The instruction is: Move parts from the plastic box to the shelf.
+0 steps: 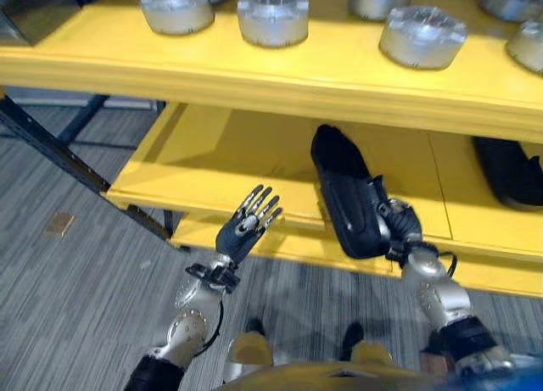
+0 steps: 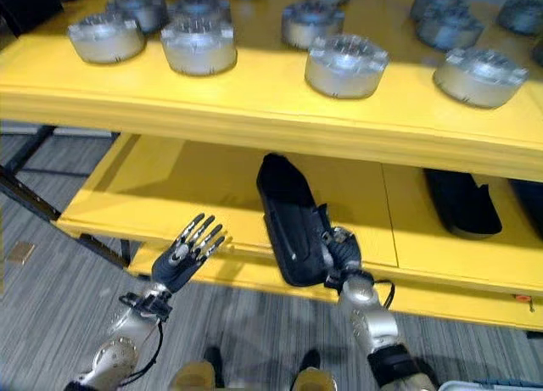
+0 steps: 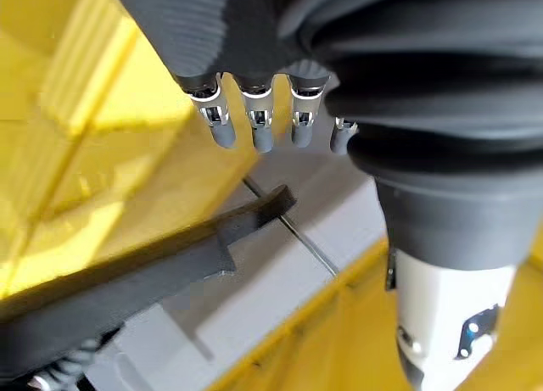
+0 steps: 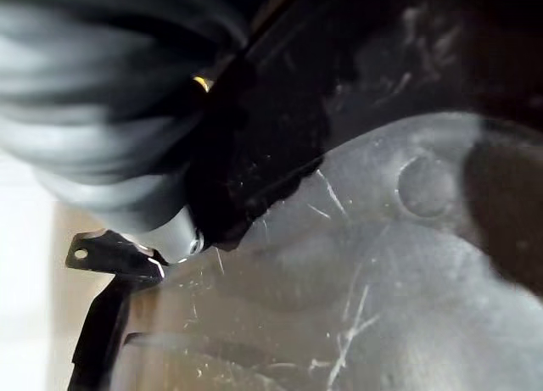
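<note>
My right hand [image 2: 341, 248] is curled round the near end of a long black part [image 2: 288, 213], fingers and thumb wrapped on its edge. The part is held up in the air over the front of the lower yellow shelf [image 2: 161, 187], its far end pointing to about 11 o'clock under the upper shelf [image 2: 254, 94], its near end overhanging the shelf's front lip where my hand grips it. In the right wrist view the scratched dark surface of the part [image 4: 356, 264] sits right against the hand; the fingers themselves are not plain there.

My left hand [image 1: 248, 223] is at about 9 o'clock from the part, apart from it, in front of the lower shelf's front edge. Its fingers are straight and spread, pointing up toward 1 o'clock, and they hold nothing. In the left wrist view the fingers [image 3: 257, 124] hang in a straight row, with the yellow shelf and the part's thin dark edge [image 3: 153, 272] beyond them.

A second black part [image 2: 462, 203] of the same kind lies on the lower shelf at about 3 o'clock from the one I hold, well apart from it.

On the upper shelf stand round silver metal parts [image 2: 345, 64], spread across it in loose rows, none touching my hands. One [image 2: 198, 46] is at about 11 o'clock above the held part, another [image 2: 479, 75] at about 2 o'clock.

Below the shelves is grey striped floor [image 1: 76, 306].
</note>
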